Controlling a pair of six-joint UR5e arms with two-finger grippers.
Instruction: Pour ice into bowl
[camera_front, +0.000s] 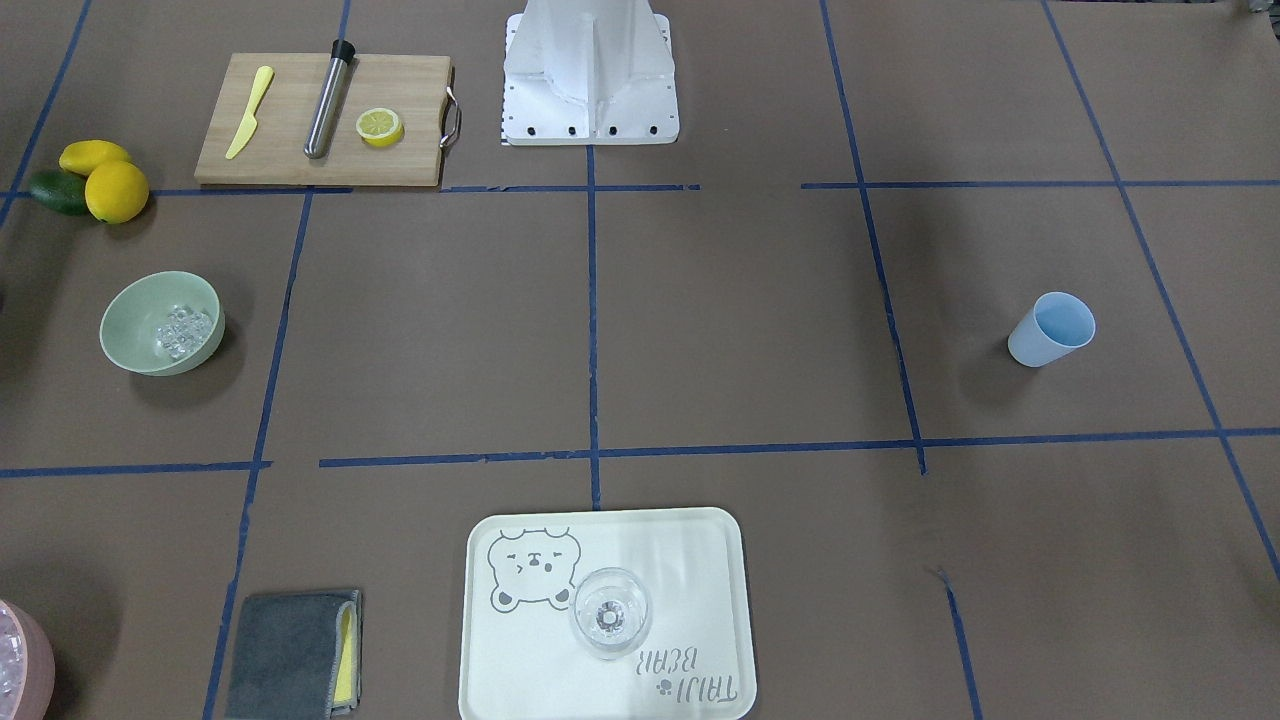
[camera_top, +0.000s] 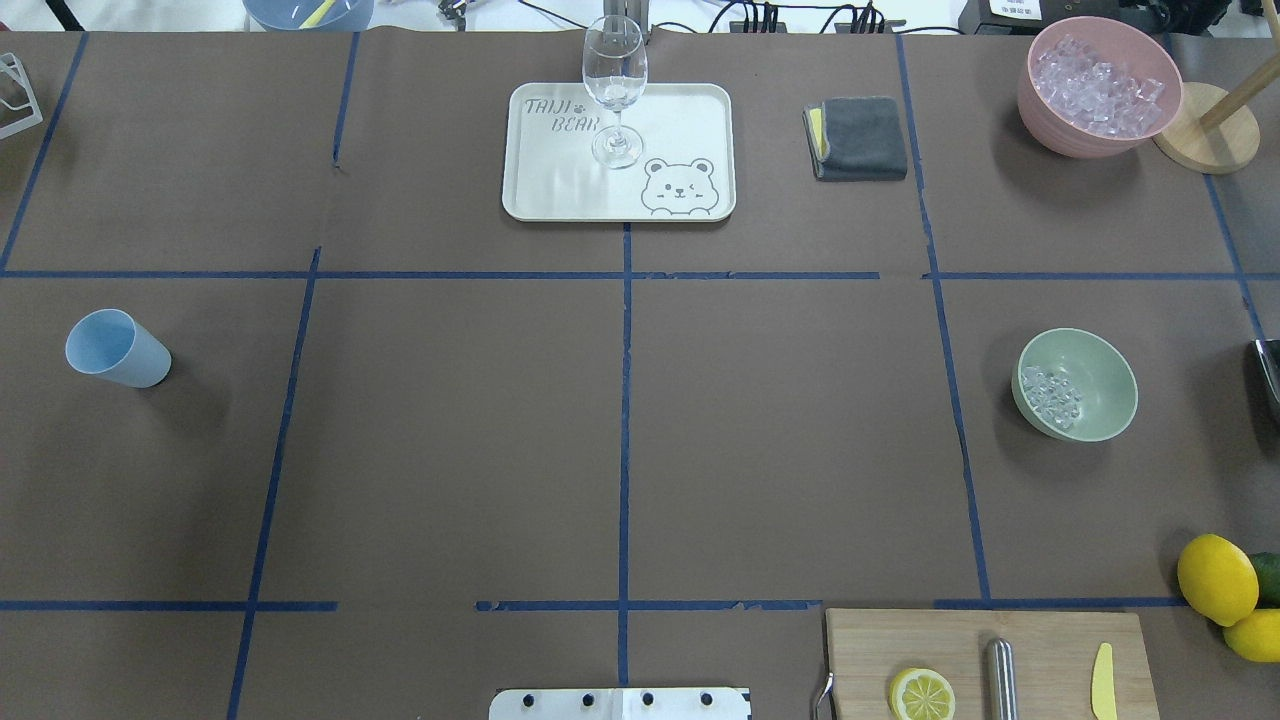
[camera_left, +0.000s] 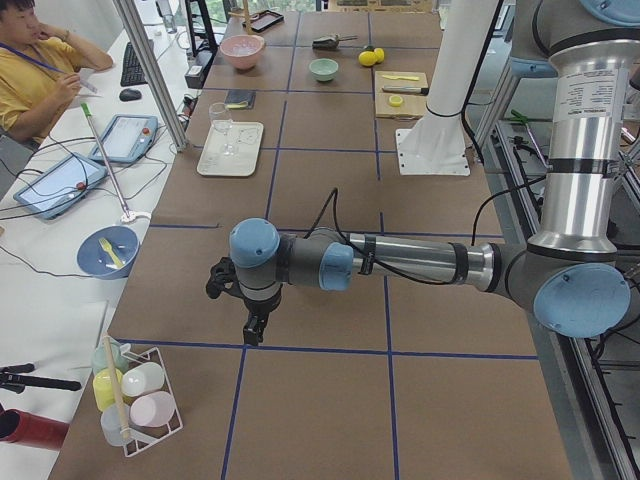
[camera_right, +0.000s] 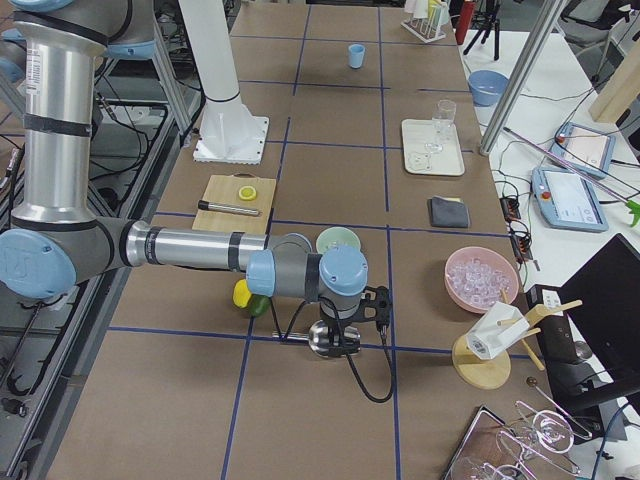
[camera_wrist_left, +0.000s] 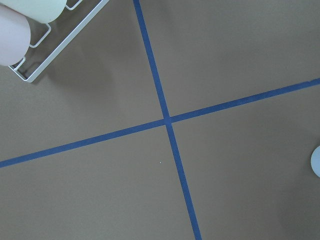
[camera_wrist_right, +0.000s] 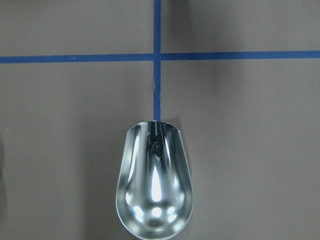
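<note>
The pale green bowl stands upright on the brown table, and a small heap of clear ice lies inside it. A shiny metal scoop fills the right wrist view, empty, lying on the table beside a crossing of blue tape. My right gripper hangs low over the scoop, near the bowl; I cannot tell whether it is open or shut. My left gripper points down at the table's far left end, away from the bowl; I cannot tell its state either.
A pink tub full of ice stands beyond the bowl, beside a grey cloth. A tray carries a wine glass. A light blue cup, a cutting board, lemons and a cup rack are also here.
</note>
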